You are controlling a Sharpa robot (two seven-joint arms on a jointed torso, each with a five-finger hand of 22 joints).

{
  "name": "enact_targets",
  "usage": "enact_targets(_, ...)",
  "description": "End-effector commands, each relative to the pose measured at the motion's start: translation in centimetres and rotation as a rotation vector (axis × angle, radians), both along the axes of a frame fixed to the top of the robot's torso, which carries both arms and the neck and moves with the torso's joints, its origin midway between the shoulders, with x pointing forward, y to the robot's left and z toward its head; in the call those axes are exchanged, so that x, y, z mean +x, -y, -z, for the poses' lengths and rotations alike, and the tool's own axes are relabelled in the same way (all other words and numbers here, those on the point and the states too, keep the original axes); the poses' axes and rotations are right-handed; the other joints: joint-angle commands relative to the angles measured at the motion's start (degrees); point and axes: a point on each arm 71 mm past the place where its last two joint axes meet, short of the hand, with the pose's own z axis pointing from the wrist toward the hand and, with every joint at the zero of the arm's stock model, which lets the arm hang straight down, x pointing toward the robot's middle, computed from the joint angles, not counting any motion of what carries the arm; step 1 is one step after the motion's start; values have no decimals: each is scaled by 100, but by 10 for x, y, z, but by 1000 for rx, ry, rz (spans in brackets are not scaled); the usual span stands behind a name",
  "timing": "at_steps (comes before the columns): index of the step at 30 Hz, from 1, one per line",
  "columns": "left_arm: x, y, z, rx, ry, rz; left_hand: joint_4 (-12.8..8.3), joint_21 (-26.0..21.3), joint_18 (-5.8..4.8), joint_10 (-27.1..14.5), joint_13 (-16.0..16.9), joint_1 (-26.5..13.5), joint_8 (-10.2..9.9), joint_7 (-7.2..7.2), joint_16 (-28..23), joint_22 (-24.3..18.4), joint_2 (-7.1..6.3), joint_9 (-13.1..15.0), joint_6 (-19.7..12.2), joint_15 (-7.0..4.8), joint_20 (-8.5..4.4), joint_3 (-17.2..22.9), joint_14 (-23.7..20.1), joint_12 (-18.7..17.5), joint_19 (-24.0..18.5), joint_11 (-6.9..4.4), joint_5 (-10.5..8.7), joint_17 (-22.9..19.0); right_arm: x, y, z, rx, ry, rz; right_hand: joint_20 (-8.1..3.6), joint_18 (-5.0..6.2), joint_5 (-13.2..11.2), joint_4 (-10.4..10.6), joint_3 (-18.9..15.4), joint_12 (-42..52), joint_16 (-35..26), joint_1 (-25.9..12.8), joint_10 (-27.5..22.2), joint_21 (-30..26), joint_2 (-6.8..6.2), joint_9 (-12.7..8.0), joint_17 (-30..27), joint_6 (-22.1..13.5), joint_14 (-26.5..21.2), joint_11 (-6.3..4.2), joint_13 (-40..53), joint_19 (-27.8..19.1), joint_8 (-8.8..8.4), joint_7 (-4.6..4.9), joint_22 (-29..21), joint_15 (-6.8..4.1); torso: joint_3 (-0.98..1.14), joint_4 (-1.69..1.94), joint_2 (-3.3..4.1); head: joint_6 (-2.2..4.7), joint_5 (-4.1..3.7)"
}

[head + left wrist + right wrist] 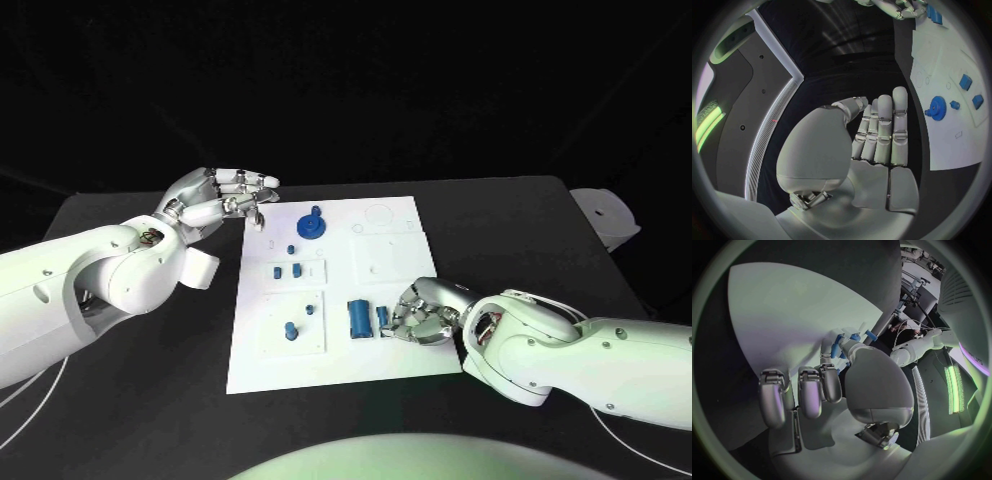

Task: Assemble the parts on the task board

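Note:
The white task board (389,365) lies mid-table. My right hand (420,313) hovers over its near right part, fingers curled down, and holds nothing; a narrow blue part (384,320) is on the board beyond the fingertips. A wider blue block (358,317) stands just left of it. My left hand (224,200) hovers off the board's far left corner, fingers straight and empty (882,135). A blue gear (313,225) (936,107) sits at the far left of the board, with small blue pieces (289,269) nearer.
Two more blue pieces (297,318) lie in a recessed panel at the board's near left. A white object (606,215) sits at the table's far right edge. Black table (130,400) surrounds the board.

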Motion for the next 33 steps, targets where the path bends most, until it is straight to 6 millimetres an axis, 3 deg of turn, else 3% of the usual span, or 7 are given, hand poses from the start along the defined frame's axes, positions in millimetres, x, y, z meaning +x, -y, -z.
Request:
enact_targets(1, -1, 2, -1, -7, 4, 17, -15, 22, 33, -24, -7, 12, 28, 10, 26, 7, 33, -5, -31, 5, 10, 22, -22, 21, -50, -5, 9, -6, 0, 0, 1, -33, 4, -16, -54, -40, -28, -34, -9, 17, 17, 91, 304, 26, 17, -8, 1454, -26, 585, -41, 1108, 599, 30, -17, 1508, -24, 1, 5, 0, -3, -5)
enact_targets(7, -1, 2, -1, -7, 4, 17, -10, 26, 33, -30, -10, -1, 31, 10, 28, 12, 40, -8, -33, 7, 12, 26, -22, 29, -56, -5, 11, -11, 0, 0, -1, -14, 22, -10, -55, -40, -36, -38, -10, 15, 17, 114, 304, 26, 29, -11, 1453, -27, 584, -41, 1107, 599, 32, -16, 1508, -26, 3, 3, -1, -1, -2)
enact_targets(21, 1, 3, 0, -6, 3, 17, -10, 26, 33, -30, -10, -1, 31, 10, 28, 12, 40, -8, -33, 7, 12, 26, -22, 29, -56, -5, 11, -11, 5, 5, -26, 149, 103, 38, -40, -40, 76, 230, -184, -49, 0, -71, 280, 26, 140, -46, 1415, -68, 576, -8, 1084, 599, 32, 22, 1508, -1, 3, 5, -1, 78, -32)
enact_targets(33, 1, 3, 0, -7, 3, 19, -10, 26, 33, -30, -10, -1, 31, 10, 28, 12, 40, -8, -33, 7, 12, 26, -22, 29, -56, -5, 11, -11, 17, 8, -21, 92, 71, 44, -42, -40, 27, 145, -206, -10, 9, 112, 294, 26, 142, -45, 1435, -66, 580, -26, 1103, 599, 61, -2, 1508, -12, 0, 8, 8, 53, -9)
